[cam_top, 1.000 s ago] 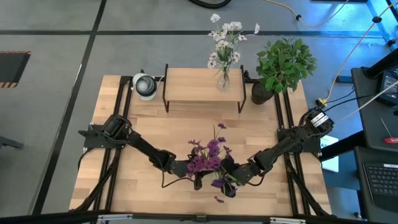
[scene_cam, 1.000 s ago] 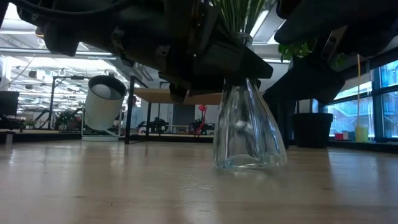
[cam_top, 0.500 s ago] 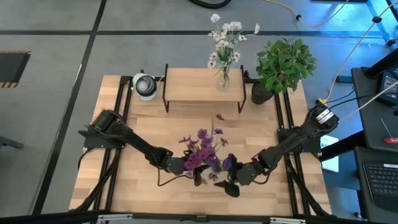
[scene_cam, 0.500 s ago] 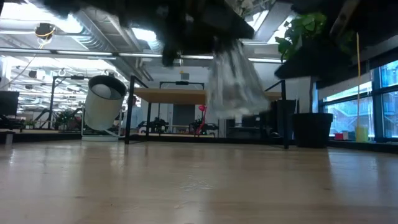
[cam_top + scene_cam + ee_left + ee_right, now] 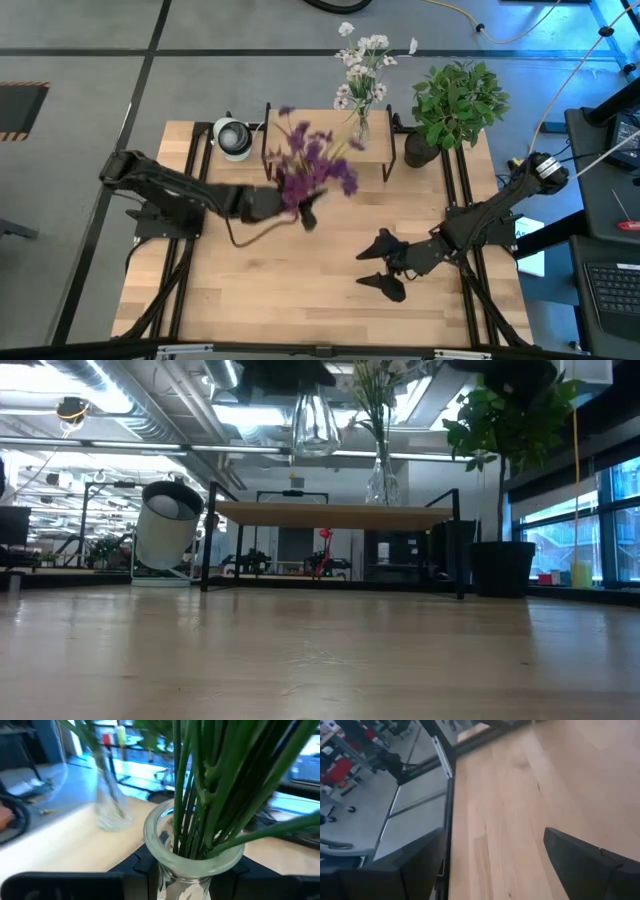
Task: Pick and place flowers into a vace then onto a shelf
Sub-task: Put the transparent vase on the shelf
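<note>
A clear glass vase (image 5: 315,425) with purple-blossomed flowers (image 5: 310,165) is up in the air in front of the shelf (image 5: 328,140), carried by my left gripper (image 5: 300,212), which is shut on it. In the left wrist view the green stalks (image 5: 200,795) stand in the vase's mouth. A second vase with the white spray (image 5: 358,100) stands by its base on the shelf's top board (image 5: 330,513). My right gripper (image 5: 375,264) is open, high over the table's right half, touching nothing. My left gripper holds the vase by its neck (image 5: 167,870), just under the rim, pinched between the two fingers (image 5: 142,865), one on each side. The fingers come level, from the table's left. The vase is lifted clear and near upright, its base (image 5: 315,445) above the shelf board's height.
A bushy green potted plant (image 5: 455,100) stands at the table's far right corner, beside the shelf. A white cylinder (image 5: 233,137) sits at the shelf's left end. Bare tabletop (image 5: 300,290) lies between and in front of the arms.
My left gripper has lifted the vase with the purple flowers off the table's near middle and carried it up and toward the far edge and left, to the shelf's front. My right gripper has drawn back from the vase toward the table's right.
</note>
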